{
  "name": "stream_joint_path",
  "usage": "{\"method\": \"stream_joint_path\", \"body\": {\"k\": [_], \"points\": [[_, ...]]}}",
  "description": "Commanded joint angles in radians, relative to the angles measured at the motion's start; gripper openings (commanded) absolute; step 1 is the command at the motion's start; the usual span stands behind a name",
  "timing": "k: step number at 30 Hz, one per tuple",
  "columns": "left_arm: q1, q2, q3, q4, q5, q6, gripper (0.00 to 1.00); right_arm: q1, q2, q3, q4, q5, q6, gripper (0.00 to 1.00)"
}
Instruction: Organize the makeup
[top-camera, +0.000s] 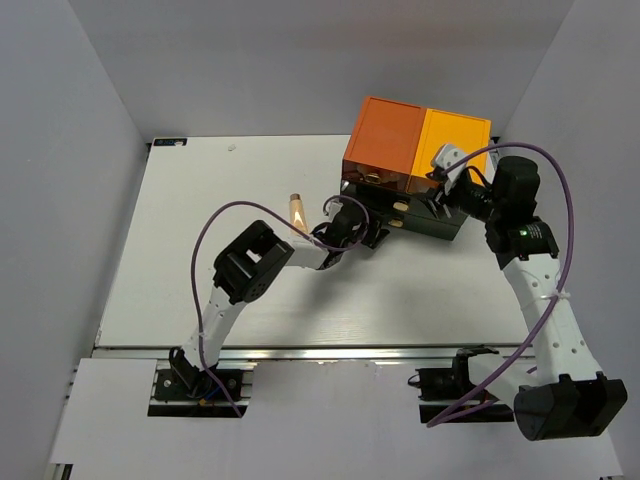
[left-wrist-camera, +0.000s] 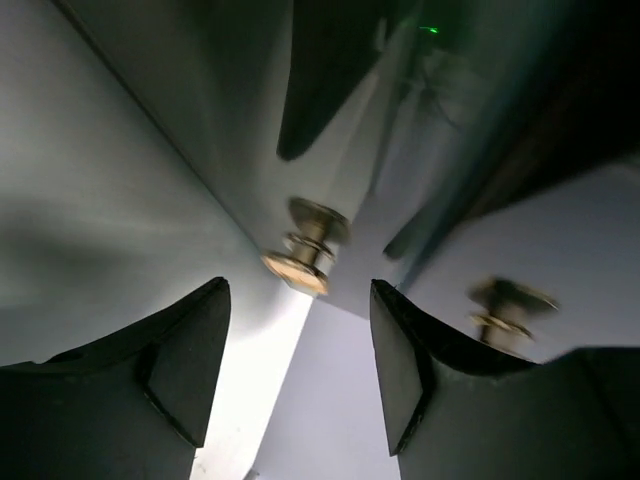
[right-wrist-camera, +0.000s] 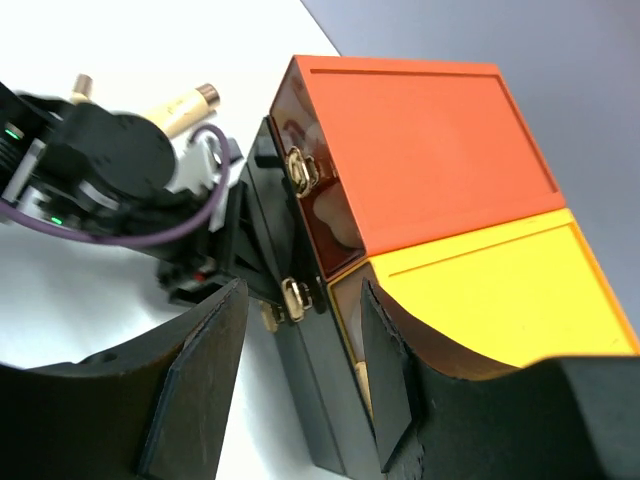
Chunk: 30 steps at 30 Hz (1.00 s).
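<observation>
A tan stick with a brown cap lies on the white table, left of the box; it also shows in the right wrist view. Another piece of makeup shows beside it there. My left gripper is open and empty at the dark drawer front. In the left wrist view its open gripper faces a gold knob just beyond the fingertips, not touching. My right gripper is open and empty at the box's front right. In the right wrist view gold knobs show beyond its fingertips.
The orange-and-yellow drawer box with dark lower drawers stands at the back, right of centre. A second gold knob sits to the right of the left gripper. Grey walls enclose the table. The purple cables loop above both arms.
</observation>
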<state>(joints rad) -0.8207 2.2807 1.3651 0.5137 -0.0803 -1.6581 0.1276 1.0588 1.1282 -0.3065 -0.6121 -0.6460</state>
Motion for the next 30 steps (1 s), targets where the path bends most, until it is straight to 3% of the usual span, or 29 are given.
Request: {"method": "stream_joint_path", "body": {"k": [1, 5, 10, 17, 30], "points": [[-0.011, 0.014, 0.068, -0.053, -0.032, -0.011, 0.67, -0.032, -0.008, 0.013, -0.013, -0.092, 0.085, 0.55], [-0.011, 0.04, 0.12, -0.07, -0.039, -0.005, 0.61, -0.055, -0.022, 0.004, 0.0, -0.095, 0.101, 0.54], [-0.012, 0.059, 0.134, -0.081, -0.041, 0.0, 0.44, -0.071, -0.022, -0.005, 0.009, -0.109, 0.127, 0.55], [-0.015, 0.031, 0.068, -0.055, -0.056, -0.006, 0.31, -0.075, -0.025, -0.016, 0.014, -0.12, 0.144, 0.54], [-0.051, -0.253, -0.319, 0.071, -0.049, -0.032, 0.28, -0.079, -0.02, -0.034, 0.032, -0.156, 0.18, 0.54]]}}
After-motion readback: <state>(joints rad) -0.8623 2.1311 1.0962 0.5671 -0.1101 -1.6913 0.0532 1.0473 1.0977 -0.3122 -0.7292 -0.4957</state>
